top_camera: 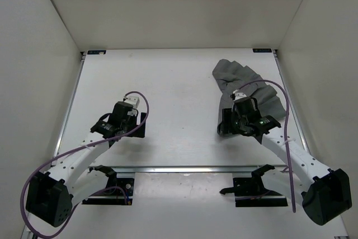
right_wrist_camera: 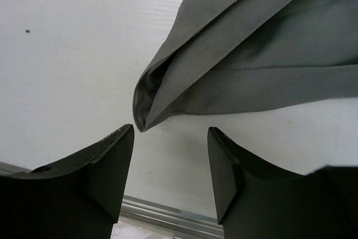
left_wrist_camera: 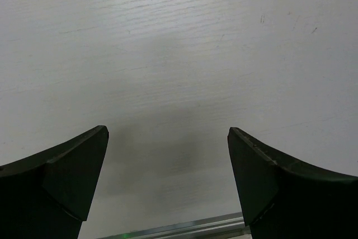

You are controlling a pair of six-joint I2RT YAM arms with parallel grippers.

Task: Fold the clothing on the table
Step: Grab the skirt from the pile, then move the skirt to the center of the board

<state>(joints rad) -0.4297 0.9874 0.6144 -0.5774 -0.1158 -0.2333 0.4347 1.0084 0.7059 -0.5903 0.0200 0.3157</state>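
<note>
The grey clothing (top_camera: 238,78) lies bunched and wrinkled at the back right of the white table (top_camera: 168,82). My right gripper (top_camera: 230,123) hovers at its near left end, pointing down. In the right wrist view the right gripper (right_wrist_camera: 170,130) is open with only bare table between its fingers. A folded corner of the clothing (right_wrist_camera: 251,43) ends just beyond the left fingertip (right_wrist_camera: 120,144), not gripped. My left gripper (top_camera: 127,129) hangs over bare table on the left. Seen from the left wrist, this gripper (left_wrist_camera: 168,132) is wide open and holds nothing.
A metal rail (top_camera: 184,169) runs along the table's near edge, close under both grippers, and it shows again as the rail (right_wrist_camera: 168,214) low in the right wrist view. White walls enclose the left, right and back sides. Purple cables loop from both arms.
</note>
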